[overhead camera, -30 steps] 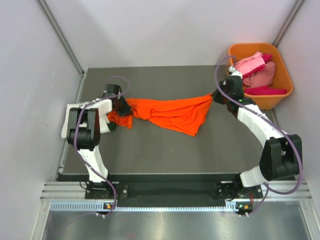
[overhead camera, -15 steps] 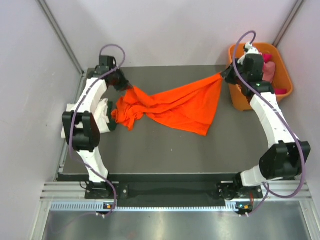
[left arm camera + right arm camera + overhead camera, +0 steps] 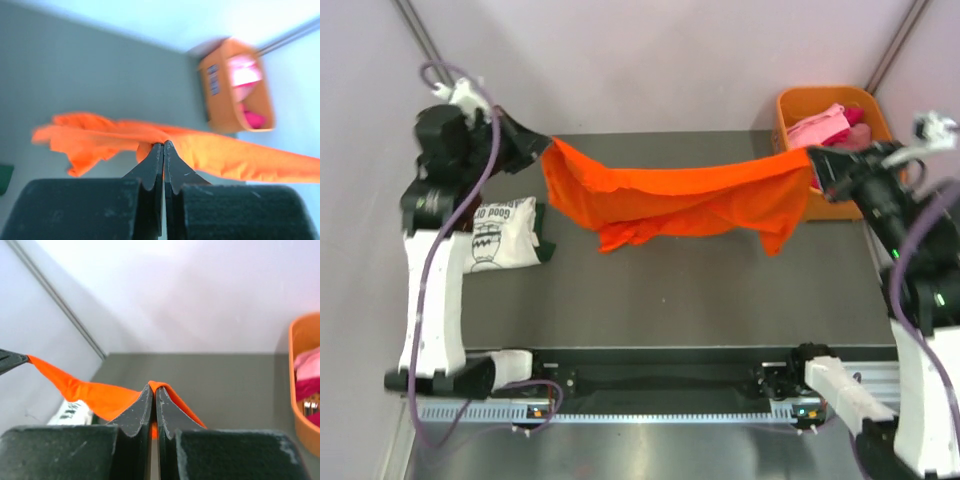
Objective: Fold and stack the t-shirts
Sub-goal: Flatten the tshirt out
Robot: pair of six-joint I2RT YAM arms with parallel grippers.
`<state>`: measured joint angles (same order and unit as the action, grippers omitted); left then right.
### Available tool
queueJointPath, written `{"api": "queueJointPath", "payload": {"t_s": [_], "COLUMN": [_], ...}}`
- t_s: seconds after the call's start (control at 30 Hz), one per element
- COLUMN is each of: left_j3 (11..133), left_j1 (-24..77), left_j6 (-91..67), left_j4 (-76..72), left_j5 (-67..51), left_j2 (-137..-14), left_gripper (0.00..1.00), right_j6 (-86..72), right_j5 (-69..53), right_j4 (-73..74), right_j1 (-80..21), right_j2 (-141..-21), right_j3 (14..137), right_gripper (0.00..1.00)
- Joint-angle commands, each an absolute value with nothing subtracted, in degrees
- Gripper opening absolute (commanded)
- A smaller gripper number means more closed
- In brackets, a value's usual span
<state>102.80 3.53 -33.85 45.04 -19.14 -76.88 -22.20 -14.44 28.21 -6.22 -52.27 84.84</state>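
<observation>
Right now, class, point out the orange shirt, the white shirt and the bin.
orange shirt (image 3: 680,200), top view, middle of the stretched cloth.
white shirt (image 3: 500,235), top view, its printed front.
bin (image 3: 805,95), top view, far rim.

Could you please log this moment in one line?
left gripper: shut on orange t-shirt | right gripper: shut on orange t-shirt | state: stretched between both

Cloth, soft and matt: orange t-shirt (image 3: 690,200), thin, creased; white t-shirt (image 3: 500,235), black print; pink t-shirts (image 3: 820,128), crumpled.
Plastic: bin (image 3: 798,100), rigid orange, smooth, faint sheen; left gripper (image 3: 163,145) and right gripper (image 3: 154,388), black, matt.
Smooth matt dark grey: table (image 3: 670,300).
Metal: front plate (image 3: 650,445), brushed, dull sheen.
</observation>
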Motion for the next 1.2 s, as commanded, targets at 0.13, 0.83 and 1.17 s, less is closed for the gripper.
{"api": "queueJointPath", "payload": {"t_s": [0.13,0.83,1.17], "left_j3": [113.6,113.5,143.3], "left_j1": [3.3,0.4,-7.3], "left_j6": [-35.9,-46.4,-67.1], "left_j4": [42.5,31.9,0.8], "left_j5": [-19.9,-27.4,-34.8], "left_j2": [-61.2,-88.6,-107.5], "left_gripper": [0.00,0.00,0.00], "right_j6": [-22.0,-23.7,-34.8], "right_j5": [-13.1,-7.6,-18.3], "right_j4": [34.0,29.0,28.1], "right_j1": [-6.4,-6.4,3.2], "right_j2": [-37.4,-61.1,-89.6], "right_j3": [88.3,87.2,121.4], "right_gripper": [0.00,0.00,0.00]}}
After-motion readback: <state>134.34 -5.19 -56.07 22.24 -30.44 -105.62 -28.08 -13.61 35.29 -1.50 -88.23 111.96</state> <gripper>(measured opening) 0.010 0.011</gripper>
